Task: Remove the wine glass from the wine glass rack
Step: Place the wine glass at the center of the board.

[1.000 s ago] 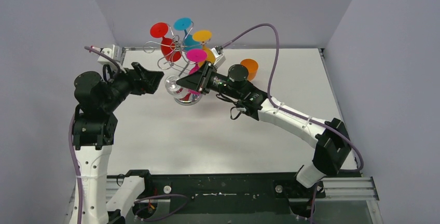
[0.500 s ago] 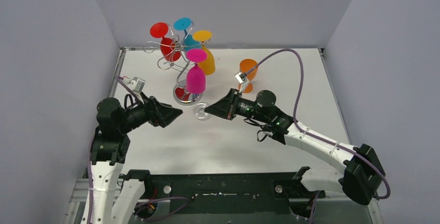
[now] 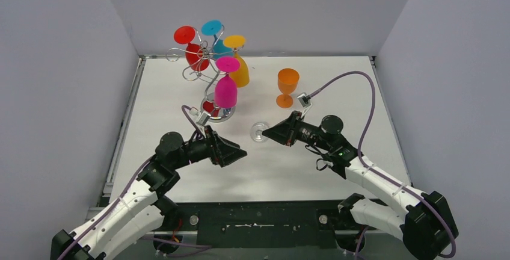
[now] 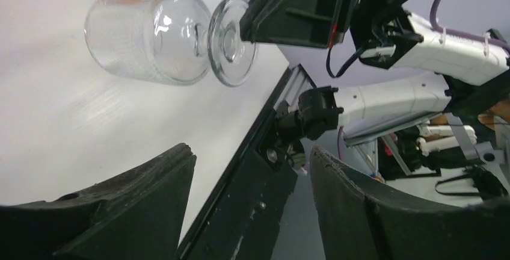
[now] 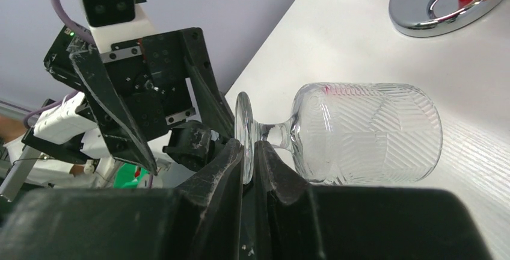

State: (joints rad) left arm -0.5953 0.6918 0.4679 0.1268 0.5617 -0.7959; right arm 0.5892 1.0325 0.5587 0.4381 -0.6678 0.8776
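A clear wine glass [image 3: 258,132] hangs upside down over the table, off the wine glass rack [image 3: 207,61]. My right gripper [image 3: 269,132] is shut on the glass's round foot [image 5: 243,133], one finger on each face of it, and the ribbed bowl [image 5: 367,133] points down. In the left wrist view the same wine glass [image 4: 156,34] floats above the white tabletop with the right gripper [image 4: 301,7] behind its foot. My left gripper [image 3: 242,154] is open, holds nothing, and points at the glass from a short gap away.
Red, blue, yellow and pink glasses hang upside down on the rack, above its shiny round base [image 3: 219,113]. An orange glass [image 3: 288,85] stands upright on the table at the back right. Grey walls close in the left, back and right sides.
My right arm has carried the clear glass from beside the rack to the near middle of the table. My left arm has swung low and right after it, its jaws slightly narrower.
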